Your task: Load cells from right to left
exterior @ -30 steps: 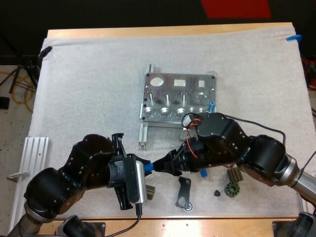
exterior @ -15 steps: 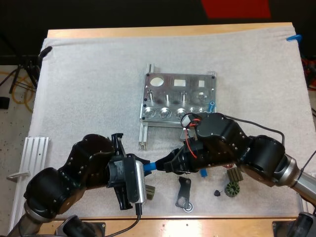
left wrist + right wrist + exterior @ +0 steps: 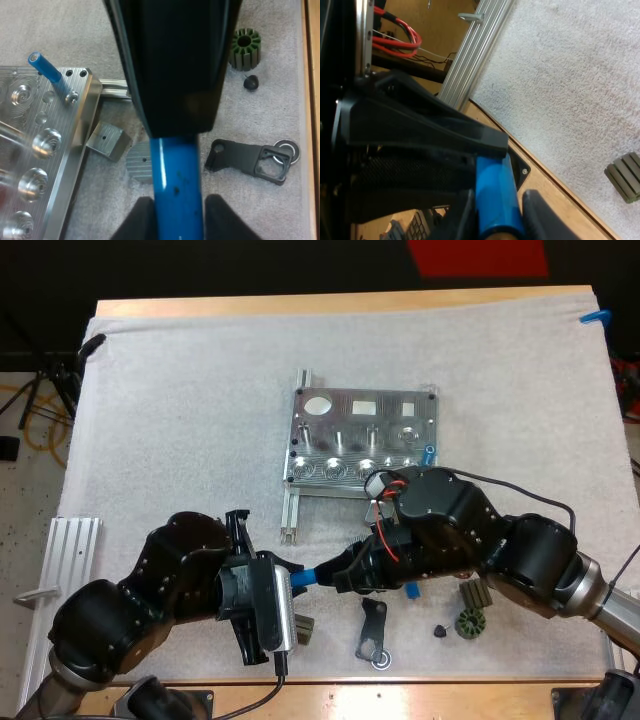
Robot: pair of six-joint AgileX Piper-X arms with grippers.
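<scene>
Handover step, over mat (image 3: 180, 390) near fixture (image 3: 362, 440): L gripper (image 3: 176, 217) & R gripper (image 3: 496, 220) both pinch the same blue cell (image 3: 308, 575), one end each, fingers closed onto it. Loaded cell (image 3: 428, 453) stands at fixture's right edge. Next, prob.: one lets go, other takes it to next slot leftward.

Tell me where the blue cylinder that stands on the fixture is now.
In the high view the blue cylinder stands upright at the near right corner of the metal fixture, right of its front row of round sockets.

Wood table (image 3: 300, 304) w/ white mat (image 3: 180, 420), dark bkgd beyond.
</scene>
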